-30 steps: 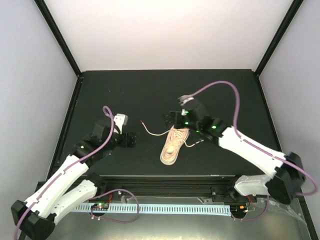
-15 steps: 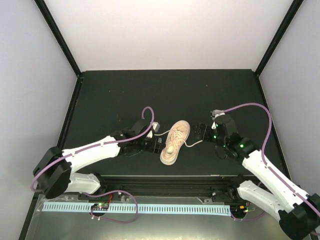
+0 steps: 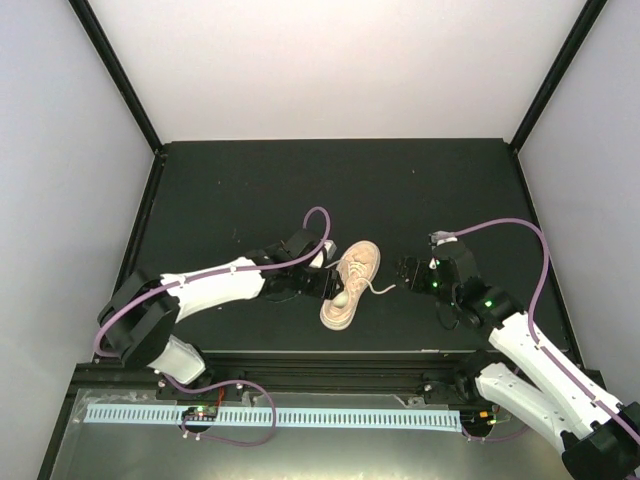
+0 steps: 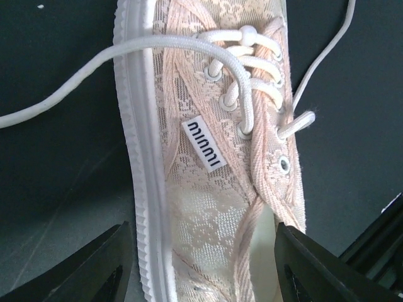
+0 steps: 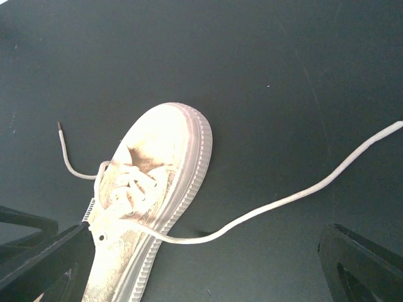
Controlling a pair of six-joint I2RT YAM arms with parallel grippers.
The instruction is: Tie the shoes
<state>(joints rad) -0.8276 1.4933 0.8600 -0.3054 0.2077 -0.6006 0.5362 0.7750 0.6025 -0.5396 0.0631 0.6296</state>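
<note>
The pale beige-pink sneaker [image 3: 357, 265] lies on the black table, toe toward the back right, with its cream laces untied. My left gripper [image 3: 334, 288] is open at the shoe's left side. In the left wrist view its fingers [image 4: 104, 267] straddle the rear part of the shoe [image 4: 208, 207] without pinching it. One lace [image 4: 56, 97] trails off to the left. My right gripper [image 3: 404, 272] is open just right of the shoe. In the right wrist view the other lace [image 5: 283, 200] runs loose between its fingers [image 5: 362, 264], away from the shoe [image 5: 157, 163].
The black table [image 3: 250, 180] is enclosed by pale walls with black corner posts. A black rail [image 3: 330, 358] runs along the near edge, close below the shoe's heel. Purple cables loop over both arms.
My left gripper has swung right from the table's left part to the shoe and now straddles it. My right gripper has left the shoe's toe and moved to its right side.
</note>
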